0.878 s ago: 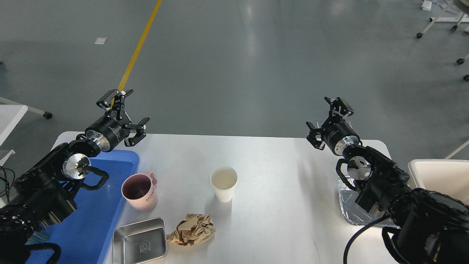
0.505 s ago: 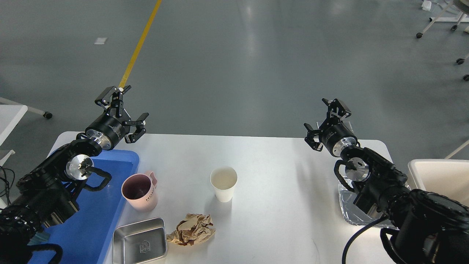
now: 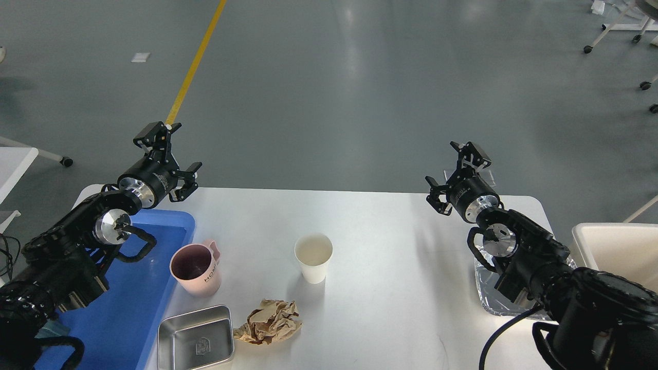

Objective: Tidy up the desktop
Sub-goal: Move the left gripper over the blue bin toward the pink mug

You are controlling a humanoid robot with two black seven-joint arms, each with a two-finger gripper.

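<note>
Head view: both grippers (image 3: 172,151) (image 3: 455,169) spread above the cluttered desktop (image 3: 390,257).

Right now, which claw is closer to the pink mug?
The left one. The left claw hangs open up behind the pink mug, over the table's far left edge. The right claw is open too, far across the desktop on the other side.

White desktop (image 3: 390,267) carries mug (image 3: 196,268), paper cup (image 3: 314,257), tin (image 3: 195,344)
</note>
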